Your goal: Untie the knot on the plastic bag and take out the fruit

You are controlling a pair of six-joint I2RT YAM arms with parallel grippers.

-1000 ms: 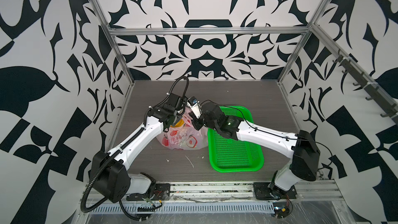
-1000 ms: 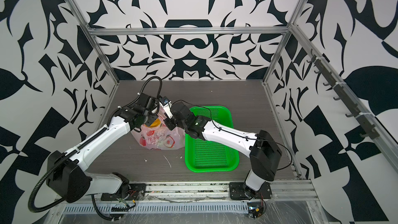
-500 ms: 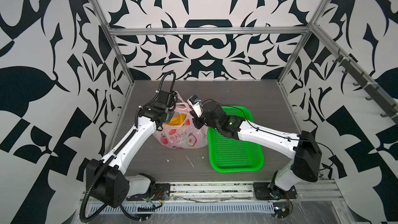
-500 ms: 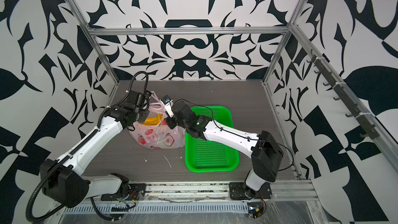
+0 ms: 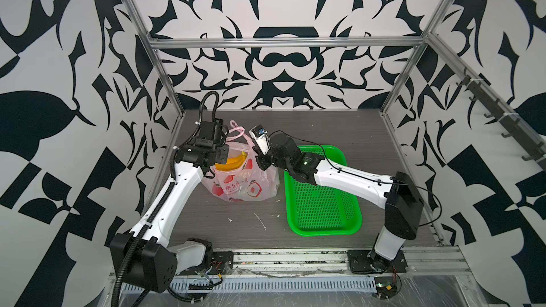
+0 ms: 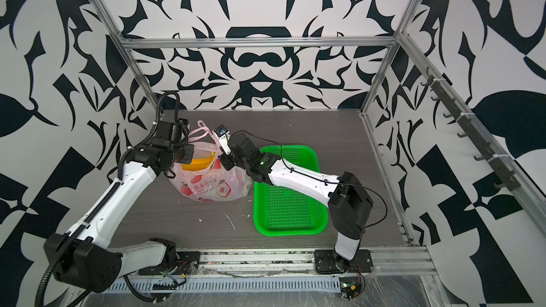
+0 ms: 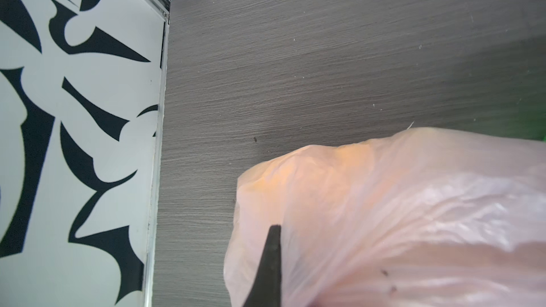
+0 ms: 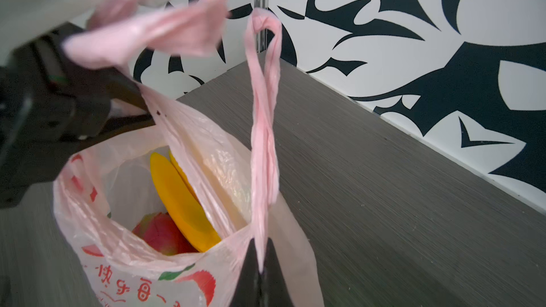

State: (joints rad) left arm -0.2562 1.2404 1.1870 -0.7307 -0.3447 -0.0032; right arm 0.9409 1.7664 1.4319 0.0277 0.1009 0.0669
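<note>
Pink plastic bag (image 5: pixel 245 184) stands open on the table (image 5: pixel 339 131), just left of one green basket (image 5: pixel 323 231). Inside it show two yellow bananas (image 8: pixel 180 199) and one dragon fruit (image 8: pixel 159 234). Its two handle loops (image 8: pixel 263 113) hang untied. Both the left gripper (image 8: pixel 147 113) and the right gripper (image 8: pixel 260 273) are clamped on opposite rims of the bag.

You're tight on plastic bag (image 7: pixel 399 217): pale pink film fills near part of view, orange tint glowing through its far bulge. Dark finger of left hand (image 7: pixel 270 267) lies against film. Grey wood-grain counter (image 7: pixel 295 69) beyond, black-and-white wall (image 7: pixel 79 113) beside it, green sliver (image 7: pixel 542 132) at edge.
</note>
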